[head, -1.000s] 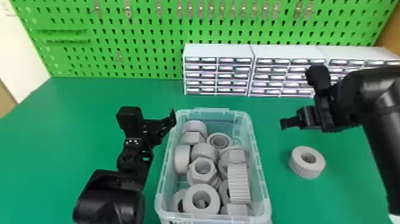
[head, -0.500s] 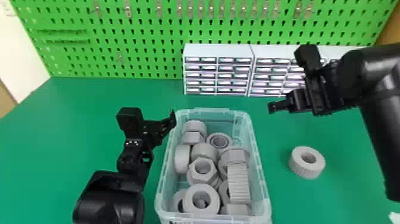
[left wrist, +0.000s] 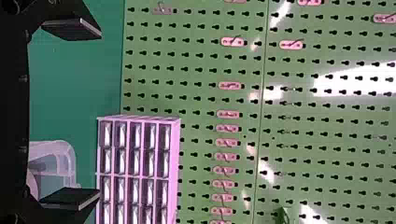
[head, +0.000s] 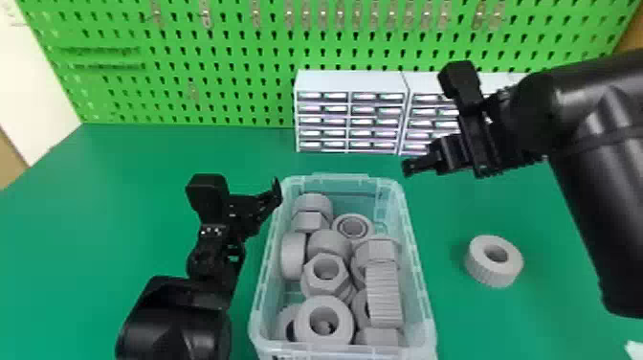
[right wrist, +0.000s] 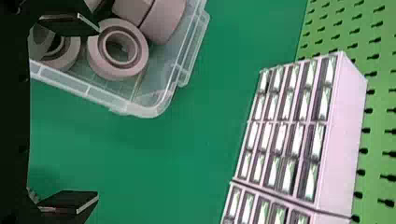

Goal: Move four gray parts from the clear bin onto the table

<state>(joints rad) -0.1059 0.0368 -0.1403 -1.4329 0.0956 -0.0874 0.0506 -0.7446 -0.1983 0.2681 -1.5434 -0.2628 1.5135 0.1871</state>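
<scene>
I'm swinging my right gripper [head: 409,167] leftward in the head view, toward the clear bin [head: 419,263] and away from the gray part [head: 478,268] on the table [head: 445,206]; my right arm [head: 588,143] is following it over; together they're covering more of the white drawer cabinets [head: 423,84] than a second ago.

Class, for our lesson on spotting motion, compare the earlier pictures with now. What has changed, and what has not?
The right gripper moved left, toward the bin, and up in the head view, gripping and releasing nothing. The left gripper, the bin and the gray part on the table stayed put.
</scene>
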